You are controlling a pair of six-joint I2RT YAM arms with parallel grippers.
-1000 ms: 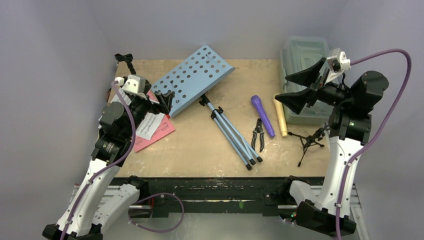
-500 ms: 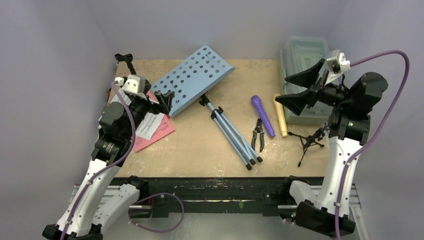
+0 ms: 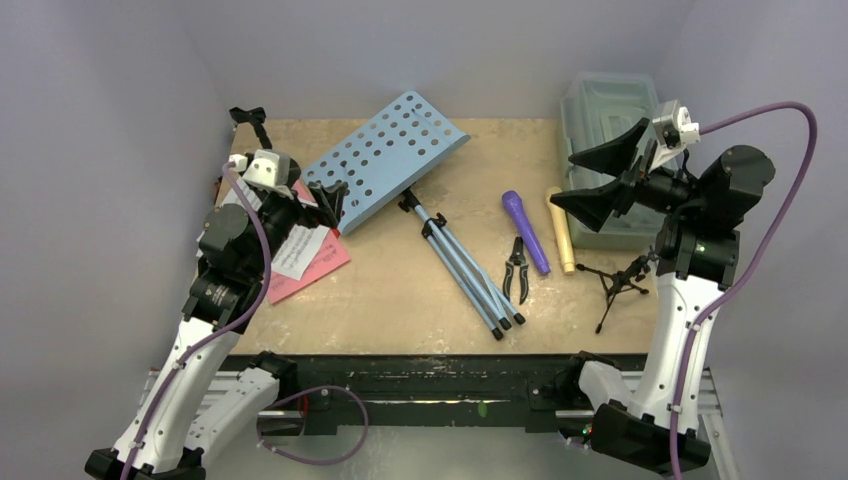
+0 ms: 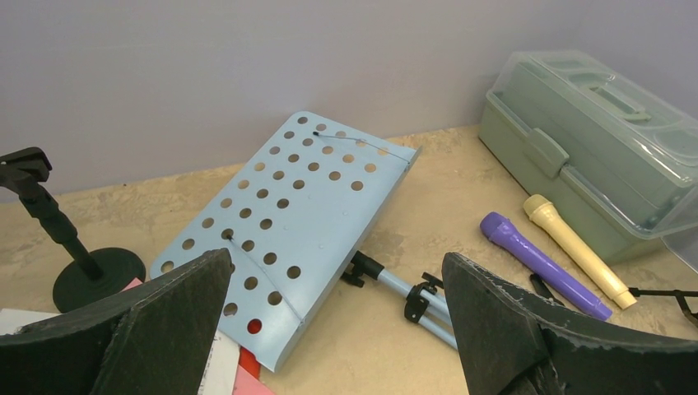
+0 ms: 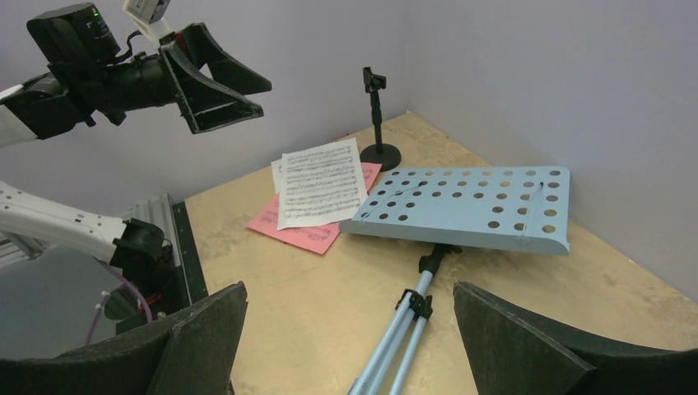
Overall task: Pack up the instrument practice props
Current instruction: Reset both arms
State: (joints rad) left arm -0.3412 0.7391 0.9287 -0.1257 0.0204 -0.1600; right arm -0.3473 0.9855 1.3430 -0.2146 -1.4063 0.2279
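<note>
The light-blue perforated music desk (image 3: 385, 155) lies tilted at the back of the table, its folded tripod legs (image 3: 465, 270) pointing toward the front. White and red sheet-music pages (image 3: 305, 255) lie left of it. A purple microphone (image 3: 526, 232) and a cream microphone (image 3: 561, 233) lie side by side at the right. The black mic tripod (image 3: 615, 285) lies near the right arm. A black round-base pole (image 3: 252, 122) stands in the back left corner. My left gripper (image 4: 336, 271) hovers open over the pages by the desk's near edge. My right gripper (image 5: 350, 296) is raised, open and empty, in front of the box.
A translucent grey-green plastic box (image 3: 610, 120) with its lid shut stands at the back right. A pair of black-handled pliers lies between the tripod legs and the purple microphone. Walls close in the table at the left, back and right.
</note>
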